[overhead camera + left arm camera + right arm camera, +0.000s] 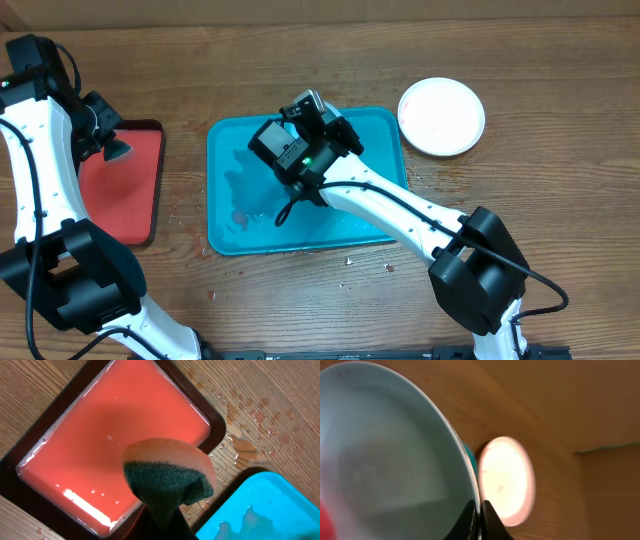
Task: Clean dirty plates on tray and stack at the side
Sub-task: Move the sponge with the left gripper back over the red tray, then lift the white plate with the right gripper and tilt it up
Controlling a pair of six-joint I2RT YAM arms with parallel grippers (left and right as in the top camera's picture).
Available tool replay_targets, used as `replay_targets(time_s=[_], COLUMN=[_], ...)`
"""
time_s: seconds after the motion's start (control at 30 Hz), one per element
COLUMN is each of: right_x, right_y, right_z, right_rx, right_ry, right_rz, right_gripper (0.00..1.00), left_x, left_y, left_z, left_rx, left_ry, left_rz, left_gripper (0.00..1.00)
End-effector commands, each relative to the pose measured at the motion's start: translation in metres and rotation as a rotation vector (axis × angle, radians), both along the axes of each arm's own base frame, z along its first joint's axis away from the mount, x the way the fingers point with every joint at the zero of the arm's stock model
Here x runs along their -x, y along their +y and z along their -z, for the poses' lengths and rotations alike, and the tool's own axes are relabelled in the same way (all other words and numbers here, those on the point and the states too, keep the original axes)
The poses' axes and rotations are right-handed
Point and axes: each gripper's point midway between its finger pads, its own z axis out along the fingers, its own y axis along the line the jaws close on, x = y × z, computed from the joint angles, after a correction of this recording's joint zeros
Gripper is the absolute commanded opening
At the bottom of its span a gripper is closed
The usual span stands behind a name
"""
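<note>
- Pale mint plate [390,460] stands tilted up on its edge, close to the right wrist camera; a red smear shows at its lower left; the right gripper [480,511] has its fingers pressed together on the rim, pinching it.
- Seen from above, that gripper hangs over the far part of the teal tray [240,230], which lies in the middle of the table [560,200]; the plate itself is hidden under the arm there; a faint pinkish mark sits on the tray floor towards its left side.
- White plate [441,116] lies flat on the bare wood just beside the tray's far right corner; I cannot tell whether they touch; faint pinkish marks show on it.
- Left gripper [112,150] hovers over the red tray [125,200], clamped on a sponge [167,472]; the sponge is orange with a dark green scouring face.
- The tabletop is dark brown wood with a plain grain; droplets [245,445] wet it between the two trays; small pale specks [350,262] lie along the near edge of the teal tray.
</note>
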Motion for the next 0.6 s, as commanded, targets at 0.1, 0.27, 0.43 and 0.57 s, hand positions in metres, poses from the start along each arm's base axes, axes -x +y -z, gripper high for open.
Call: replay_targets(time_s=[0.1, 0.27, 0.43, 0.57], right_x=[-0.005, -0.006, -0.009, -0.011], right_y=[-0.019, -0.020, -0.018, -0.018], right_z=[-0.062, -0.066, -0.071, -0.077], right_rx=[0.202, 0.283, 0.339, 0.391], right_ry=[-0.147, -0.122, -0.111, -0.113], right_rz=[0.021, -0.005, -0.029, -0.038], right_gripper=[0.04, 0.04, 0.04, 0.04], left_x=[0.004, 0.004, 0.004, 0.004], left_y=[0.003, 0.002, 0.002, 0.002], left_z=[0.005, 0.005, 0.005, 0.005], left_rx=[-0.004, -0.002, -0.002, -0.002], left_ry=[0.017, 0.016, 0.016, 0.016], left_rz=[-0.024, -0.023, -0.023, -0.023], left_gripper=[0.04, 0.05, 0.04, 0.04])
